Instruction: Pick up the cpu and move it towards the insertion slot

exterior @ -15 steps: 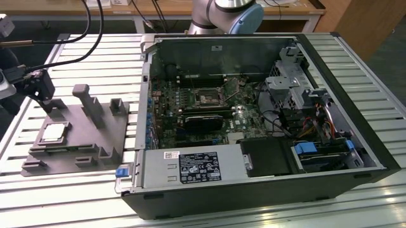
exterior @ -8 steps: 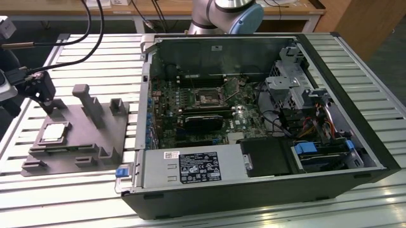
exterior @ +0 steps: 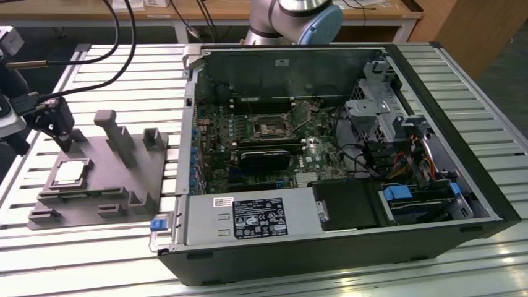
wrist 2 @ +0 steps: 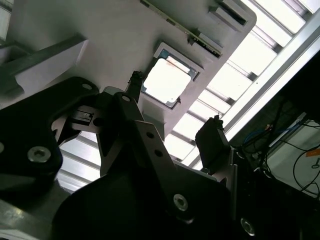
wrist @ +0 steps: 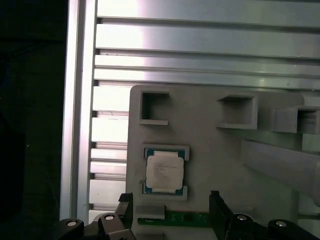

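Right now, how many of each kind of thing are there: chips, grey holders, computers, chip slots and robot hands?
cpu: 1
grey holder: 1
open computer: 1
insertion slot: 1
hand: 1
Total: 5

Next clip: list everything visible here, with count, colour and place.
table: one, silvery slats.
grey holder: one, on the table at the exterior view's left.
cpu: one, silvery, seated in the holder's recess.
computer case: one, black, open, lying on the table.
insertion slot: one, silvery frame, dark centre, on the board inside the case.
arm: one, grey and blue, beyond the case.
hand: one, black, open, above the holder near the cpu.
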`<state>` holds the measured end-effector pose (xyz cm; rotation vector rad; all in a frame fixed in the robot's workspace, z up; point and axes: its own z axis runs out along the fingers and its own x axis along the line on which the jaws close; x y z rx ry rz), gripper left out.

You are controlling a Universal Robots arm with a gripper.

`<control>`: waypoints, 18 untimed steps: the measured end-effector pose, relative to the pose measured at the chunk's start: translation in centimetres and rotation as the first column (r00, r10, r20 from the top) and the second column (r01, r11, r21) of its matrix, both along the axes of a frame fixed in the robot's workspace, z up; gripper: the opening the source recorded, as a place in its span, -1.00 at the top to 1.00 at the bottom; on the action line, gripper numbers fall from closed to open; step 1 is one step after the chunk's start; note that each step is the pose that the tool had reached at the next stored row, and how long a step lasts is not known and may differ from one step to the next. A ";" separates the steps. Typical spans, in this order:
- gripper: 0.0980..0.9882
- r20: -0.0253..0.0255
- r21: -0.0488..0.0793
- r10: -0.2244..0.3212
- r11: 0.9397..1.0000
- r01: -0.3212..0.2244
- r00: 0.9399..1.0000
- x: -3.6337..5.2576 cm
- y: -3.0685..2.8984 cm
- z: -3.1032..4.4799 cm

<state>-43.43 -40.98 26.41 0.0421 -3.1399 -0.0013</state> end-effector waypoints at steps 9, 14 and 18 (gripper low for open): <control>-0.37 0.000 0.000 0.000 1.000 0.000 1.000 -0.06 -0.02 -1.13; -0.37 0.000 0.000 0.000 1.000 0.000 1.000 -0.09 -0.03 -1.68; -0.37 0.000 0.000 0.000 1.000 0.000 1.000 -0.11 -0.03 -2.09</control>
